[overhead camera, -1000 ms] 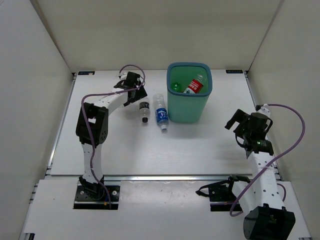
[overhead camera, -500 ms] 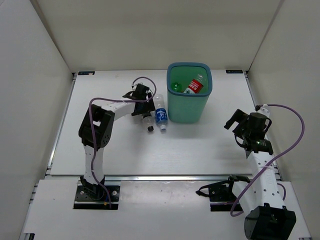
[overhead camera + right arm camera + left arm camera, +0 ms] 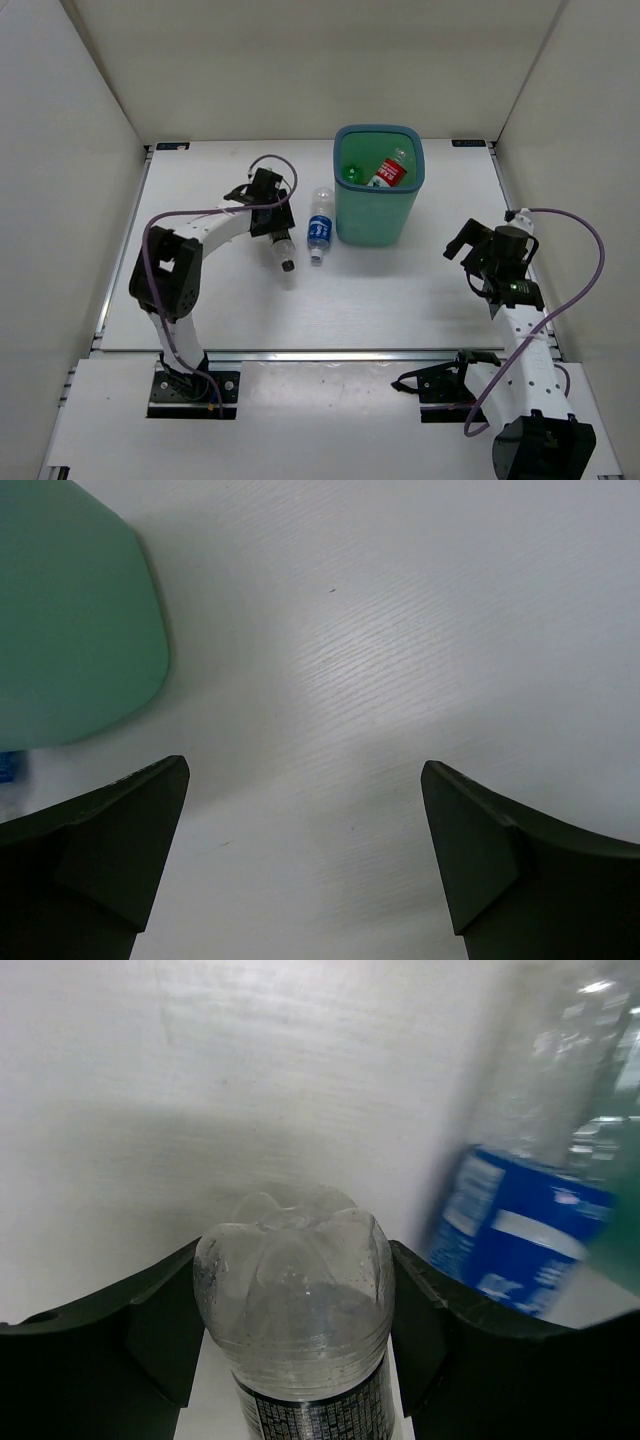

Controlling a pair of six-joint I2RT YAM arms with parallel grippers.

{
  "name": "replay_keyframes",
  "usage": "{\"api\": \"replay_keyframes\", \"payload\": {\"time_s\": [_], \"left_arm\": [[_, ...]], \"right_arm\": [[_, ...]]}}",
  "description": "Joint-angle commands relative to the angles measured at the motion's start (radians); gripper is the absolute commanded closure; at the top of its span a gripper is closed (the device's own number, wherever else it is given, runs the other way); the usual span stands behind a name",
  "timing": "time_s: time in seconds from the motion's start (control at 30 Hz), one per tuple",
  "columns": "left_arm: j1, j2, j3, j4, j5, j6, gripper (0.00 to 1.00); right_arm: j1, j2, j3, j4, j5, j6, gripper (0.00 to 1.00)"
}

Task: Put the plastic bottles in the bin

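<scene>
My left gripper [image 3: 274, 230] is shut on the base of a clear bottle with a dark label [image 3: 283, 257], its cap pointing toward the near edge. In the left wrist view that dark-labelled bottle [image 3: 295, 1300] fills the gap between both fingers [image 3: 150, 1330]. A blue-labelled bottle [image 3: 319, 228] lies just right of it, beside the teal bin [image 3: 374, 218]; the blue-labelled bottle [image 3: 520, 1230] is blurred in the left wrist view. Inside the bin lie a red-labelled bottle [image 3: 390, 172] and a green one [image 3: 351, 173]. My right gripper [image 3: 461, 246] stands open with nothing in it [image 3: 305, 850], right of the bin [image 3: 70, 630].
White walls enclose the table [image 3: 400, 290] on three sides. The bin stands at the back middle. Purple cables loop off both arms.
My left gripper moved across to the dark-labelled bottle and closed on its base, then drew it left and nearer. The blue-labelled bottle shifted slightly. The right arm barely moved.
</scene>
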Motion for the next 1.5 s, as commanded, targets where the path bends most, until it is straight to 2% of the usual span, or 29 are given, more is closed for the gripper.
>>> {"api": "replay_keyframes", "payload": {"time_s": [0.0,0.13,0.27,0.37,0.57,0.67,0.77,0.8,0.83,0.87,0.9,0.93,1.1,1.2,1.3,1.37,1.47], "left_arm": [[-0.02,-0.179,0.173,-0.035,-0.079,0.052,0.69],[-0.115,-0.187,0.464,0.0,-0.179,0.153,0.65],[-0.206,-0.037,0.778,0.027,-0.158,0.221,0.63],[-0.242,0.082,0.941,0.045,-0.113,0.222,0.62],[-0.27,0.19,0.96,0.186,-0.061,0.167,0.59],[-0.295,0.235,0.962,0.27,-0.096,0.172,0.54],[-0.345,0.29,0.988,0.332,-0.248,0.25,0.53],[-0.344,0.293,1.0,0.339,-0.26,0.26,0.51],[-0.354,0.296,1.005,0.347,-0.265,0.273,0.39],[-0.351,0.296,1.006,0.343,-0.265,0.276,0.17],[-0.353,0.278,0.999,0.33,-0.253,0.277,0.06],[-0.356,0.264,0.983,0.312,-0.248,0.279,0.01],[-0.362,0.157,0.919,0.161,-0.305,0.285,0.02],[-0.321,0.062,0.855,0.012,-0.285,0.247,0.01],[-0.257,-0.143,0.643,-0.058,-0.302,0.199,0.01],[-0.208,-0.277,0.4,-0.052,-0.311,0.17,0.01],[-0.073,-0.479,0.143,-0.084,-0.298,0.107,0.02]], "right_arm": [[-0.003,-0.025,-0.004,0.034,-0.011,-0.022,0.01],[-0.001,-0.016,-0.044,0.042,-0.057,-0.026,0.01],[0.019,0.013,-0.073,0.047,-0.082,-0.036,0.01],[0.028,0.058,-0.052,0.028,-0.133,-0.08,0.01],[0.089,0.098,0.034,0.044,-0.148,-0.152,0.01],[0.074,0.104,0.088,0.056,-0.169,-0.155,0.01],[0.085,0.11,0.109,0.041,-0.182,-0.166,0.01],[0.097,0.119,0.112,0.034,-0.171,-0.174,0.01],[0.114,0.121,0.112,0.012,-0.145,-0.174,0.01],[0.114,0.136,0.115,-0.024,-0.137,-0.178,0.01],[0.144,0.136,0.115,-0.025,-0.116,-0.195,0.01],[0.169,0.148,0.12,-0.047,-0.073,-0.192,0.01],[0.305,0.152,0.284,-0.108,0.14,-0.256,0.01],[0.35,0.162,0.394,-0.133,0.116,-0.269,0.01],[0.443,0.187,0.428,-0.134,0.074,-0.269,0.01],[0.573,0.233,0.438,-0.133,0.076,-0.27,0.01],[0.75,0.337,0.477,-0.127,0.088,-0.255,0.01]]}}
